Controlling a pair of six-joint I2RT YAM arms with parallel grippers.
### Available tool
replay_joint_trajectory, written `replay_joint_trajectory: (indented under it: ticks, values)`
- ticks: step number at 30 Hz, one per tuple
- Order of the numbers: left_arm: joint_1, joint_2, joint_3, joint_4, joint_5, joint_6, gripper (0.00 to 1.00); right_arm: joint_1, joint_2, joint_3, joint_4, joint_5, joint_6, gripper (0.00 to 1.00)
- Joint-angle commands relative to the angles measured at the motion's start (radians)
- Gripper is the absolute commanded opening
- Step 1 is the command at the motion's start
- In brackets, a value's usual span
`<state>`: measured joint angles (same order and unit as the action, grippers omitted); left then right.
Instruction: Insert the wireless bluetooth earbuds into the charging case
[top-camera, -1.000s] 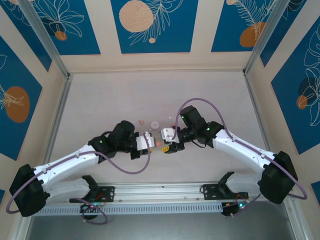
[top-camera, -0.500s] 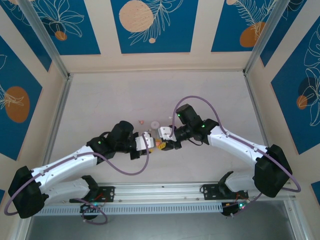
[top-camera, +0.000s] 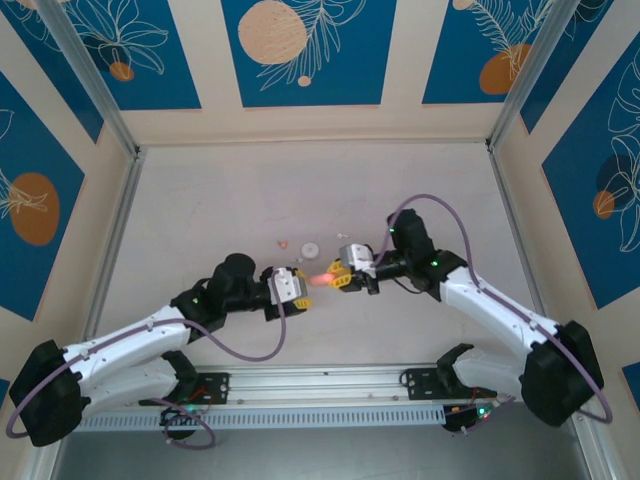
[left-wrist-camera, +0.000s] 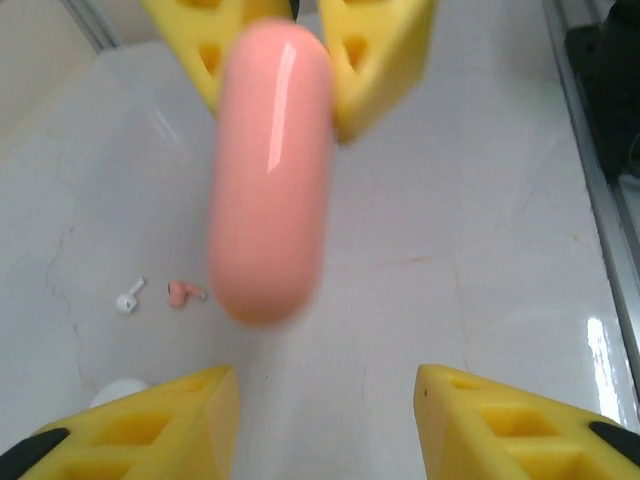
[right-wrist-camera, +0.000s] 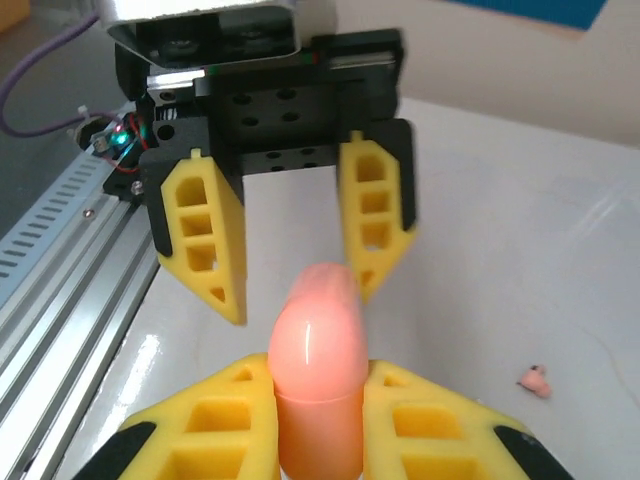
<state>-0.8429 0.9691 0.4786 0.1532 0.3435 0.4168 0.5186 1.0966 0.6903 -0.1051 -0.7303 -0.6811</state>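
The salmon-pink charging case hangs closed above the table centre, with my right gripper shut on one end of it. In the right wrist view the case stands clamped between the yellow fingers. My left gripper faces it from the left, open, its fingers clear of the case's free end. The left wrist view shows the case ahead of my open left gripper. On the table lie a white earbud and a pink earbud.
A white disc lies on the table just beyond the grippers, with a pink earbud to its left. An aluminium rail runs along the near edge behind the arm bases. Patterned walls enclose the table on three sides.
The right gripper closed on the case and the left gripper let go of it. The left gripper stayed nearly in place, and the right arm carried the case slightly right.
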Motion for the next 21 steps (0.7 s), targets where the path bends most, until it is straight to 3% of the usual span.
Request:
replay_joint_trajectory:
  ticks: [1,13,18,21]
  values:
    - [-0.006,-0.009,-0.049,0.273,0.087,-0.066,0.49,-0.048,-0.058,-0.076,0.223,-0.167,0.169,0.13]
    - [-0.008,0.089,-0.058,0.499,0.183,-0.171,0.48,-0.039,-0.059,-0.166,0.456,-0.220,0.349,0.13]
    - [-0.007,0.095,-0.050,0.496,0.207,-0.181,0.43,-0.026,-0.033,-0.158,0.468,-0.218,0.350,0.13]
    - [-0.007,0.095,-0.042,0.481,0.220,-0.180,0.33,-0.022,-0.021,-0.152,0.469,-0.218,0.347,0.13]
